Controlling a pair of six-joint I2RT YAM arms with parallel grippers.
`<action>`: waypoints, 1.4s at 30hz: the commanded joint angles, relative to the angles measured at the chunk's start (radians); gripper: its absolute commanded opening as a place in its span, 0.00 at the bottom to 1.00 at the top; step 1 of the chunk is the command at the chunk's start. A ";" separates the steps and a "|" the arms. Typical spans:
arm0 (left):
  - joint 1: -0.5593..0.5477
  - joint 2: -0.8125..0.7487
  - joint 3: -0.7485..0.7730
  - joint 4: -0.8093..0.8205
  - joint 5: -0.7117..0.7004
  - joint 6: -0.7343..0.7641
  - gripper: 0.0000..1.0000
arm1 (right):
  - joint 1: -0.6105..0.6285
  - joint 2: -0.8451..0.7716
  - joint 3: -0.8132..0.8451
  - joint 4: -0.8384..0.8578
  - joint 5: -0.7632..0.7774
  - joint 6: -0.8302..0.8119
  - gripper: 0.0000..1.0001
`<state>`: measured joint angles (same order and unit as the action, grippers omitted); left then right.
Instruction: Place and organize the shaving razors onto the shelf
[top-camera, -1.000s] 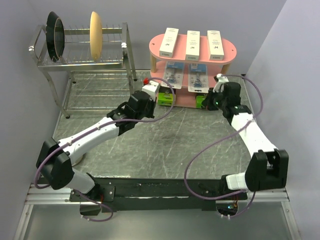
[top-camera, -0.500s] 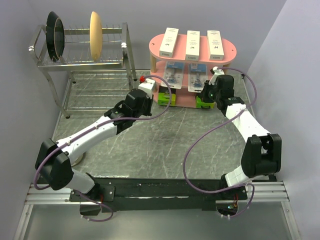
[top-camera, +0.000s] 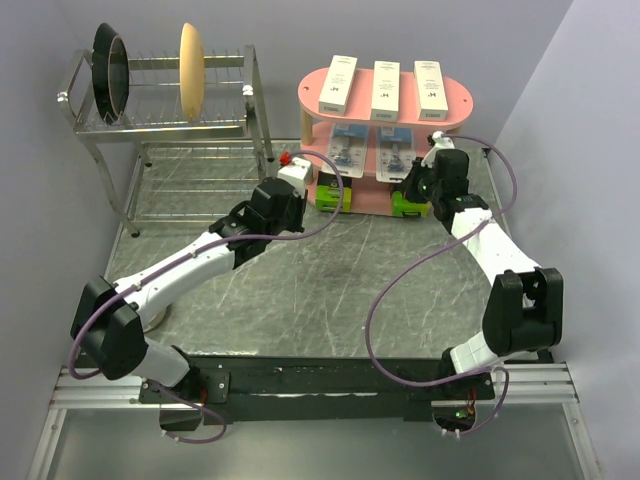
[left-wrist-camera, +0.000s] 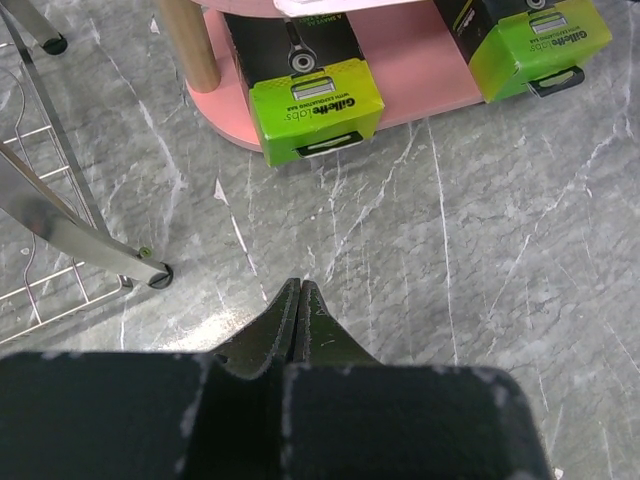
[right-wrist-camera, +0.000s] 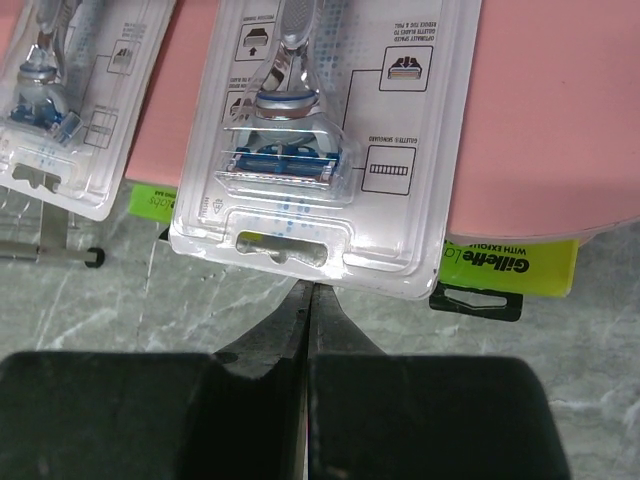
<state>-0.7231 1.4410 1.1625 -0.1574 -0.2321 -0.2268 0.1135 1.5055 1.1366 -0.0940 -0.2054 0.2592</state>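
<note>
The pink shelf (top-camera: 455, 97) holds three white boxes (top-camera: 386, 88) on its top board. Two blister packs (top-camera: 397, 155) lie on the middle board, and two black-and-lime boxes (top-camera: 333, 197) sit on the bottom board. My left gripper (top-camera: 303, 185) is shut and empty, hovering over the table just in front of the left green box (left-wrist-camera: 315, 115). My right gripper (top-camera: 412, 187) is shut, and its tips (right-wrist-camera: 308, 290) sit right under the front edge of the right blister pack (right-wrist-camera: 310, 150). The right green box (right-wrist-camera: 510, 265) pokes out below the middle board (right-wrist-camera: 550, 120).
A metal dish rack (top-camera: 160, 125) with black pans and a tan bowl (top-camera: 191, 57) stands at the back left. Its leg (left-wrist-camera: 80, 235) is close to the left of my left gripper. A wooden shelf post (left-wrist-camera: 190, 45) stands beside the left green box.
My right arm has swung in to the shelf's right front, and its tip is now at the blister pack's edge. My left gripper has barely moved.
</note>
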 joint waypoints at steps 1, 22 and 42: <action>0.002 0.002 0.029 0.038 0.020 -0.003 0.01 | 0.003 -0.040 -0.018 0.059 0.020 0.020 0.00; 0.004 -0.001 -0.038 0.016 0.102 0.089 1.00 | 0.003 -0.663 -0.147 -0.645 -0.137 -0.449 1.00; 0.021 0.067 0.156 -0.051 0.086 0.348 0.99 | 0.005 -0.789 0.077 -0.828 0.063 -0.228 1.00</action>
<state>-0.7044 1.5078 1.2339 -0.2306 -0.1463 0.0486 0.1143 0.7406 1.1995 -0.9092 -0.1352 0.0444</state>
